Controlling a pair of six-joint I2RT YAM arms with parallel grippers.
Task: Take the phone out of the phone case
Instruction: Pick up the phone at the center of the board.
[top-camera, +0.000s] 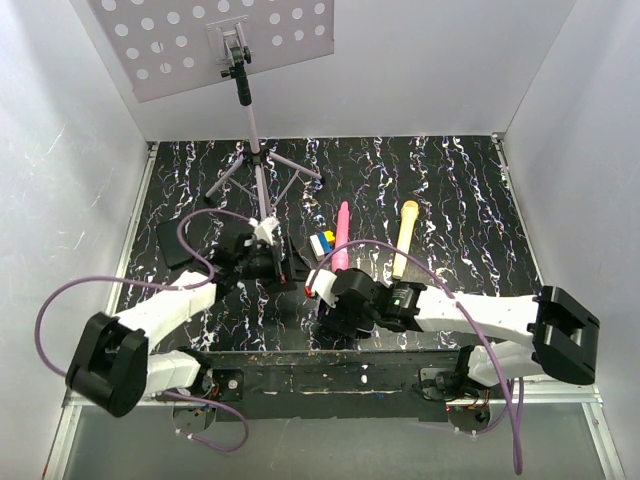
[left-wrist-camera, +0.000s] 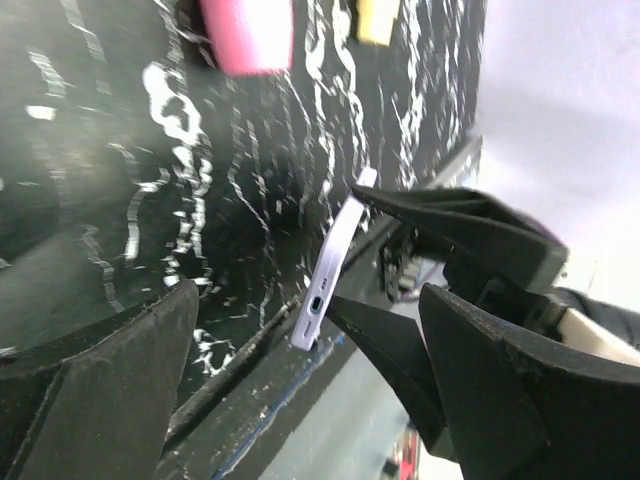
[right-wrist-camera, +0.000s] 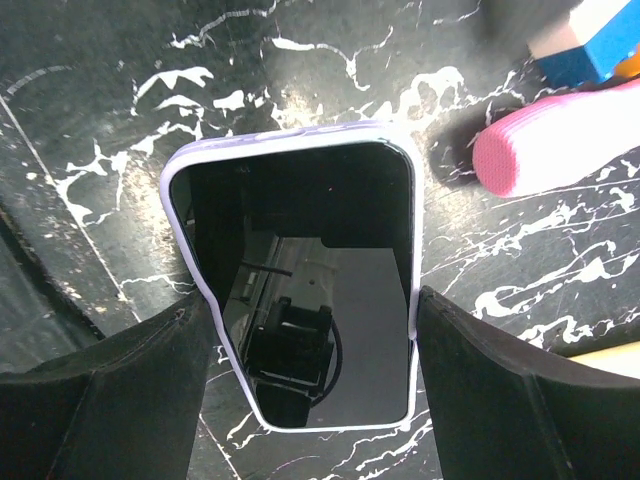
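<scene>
**Phone seated in its case, held by the right gripper; extraction not yet begun**

- Right gripper: clenched, pinching the two long sides of the phone case between its fingers, close to the near edge of the worktop. The left wrist view is showing the case edge-on and tilted, and it is apparently being held up off the surface.
- The phone: sitting fully inside the case with its screen facing the right wrist camera. The lavender rim is running unbroken around all four sides, and no corner is peeling away.
- Left gripper: released, its fingers standing wide apart and holding nothing. It is facing one end of the case and touching neither the case nor the phone.
- Farther back on the worktop, and not part of the job: coloured blocks, a pink cylinder and a yellow-tan stick.
- Farthest back: a tripod stand rising toward a perforated board.

Progress, as judged: only the pickup is looking finished. Prying the rim off the phone, drawing the phone clear and setting both parts down are all waiting to be done, and the free left gripper is looking like the one to do the prying.
</scene>
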